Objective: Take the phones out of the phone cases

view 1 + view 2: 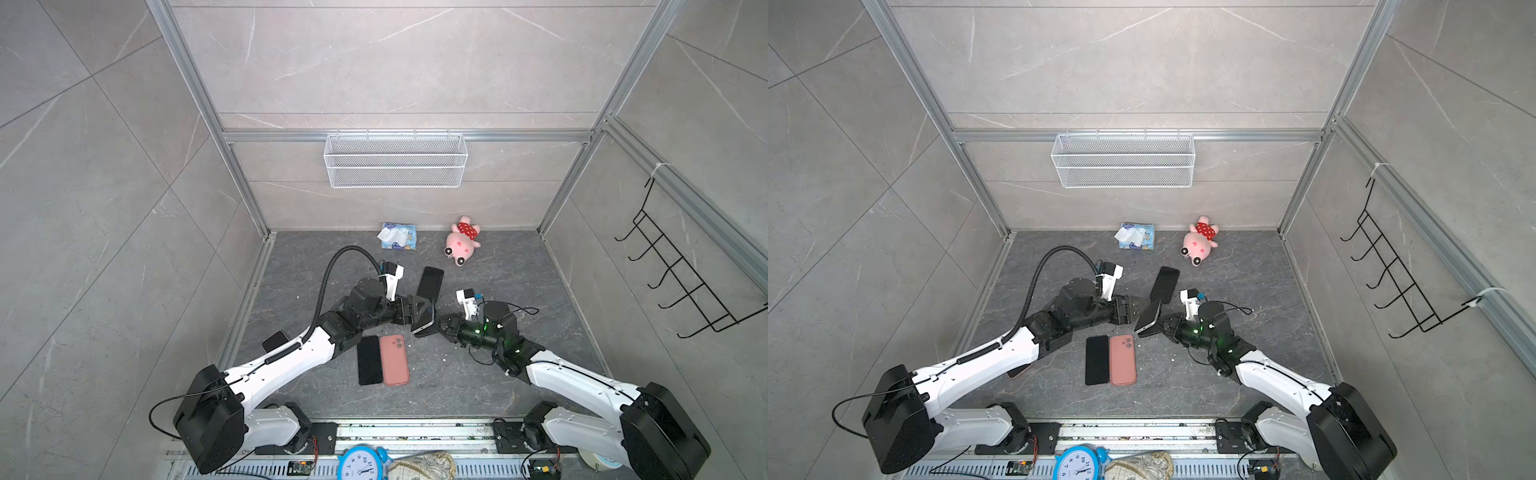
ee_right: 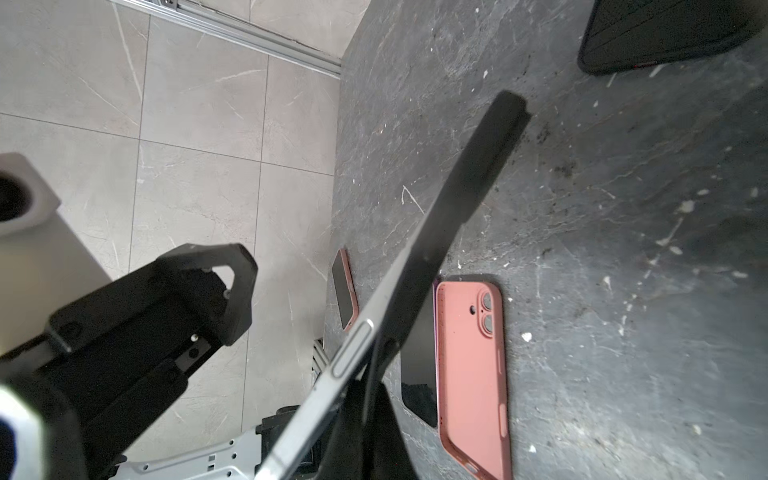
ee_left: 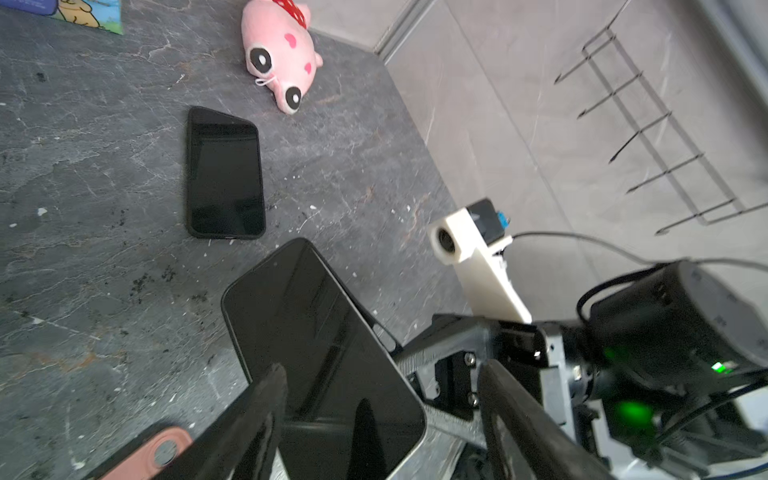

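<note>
Pinching the case at the side of the phone (image 1: 424,323), the right gripper (image 1: 438,326) is holding it tilted up off the dark table (image 1: 457,386), midway between the two arms. Its black phone case (image 2: 478,174) is bowing away from the silver side of the phone, which is not out of it yet. The left gripper (image 1: 426,305) is standing with its fingers (image 3: 266,403) spread wide apart, the screen sitting between them; whether either pad is touching the glass is unclear. Another black phone (image 1: 430,282) is lying flat just beyond, and a pink-cased phone (image 1: 394,360) is lying nearer the arm bases.
</note>
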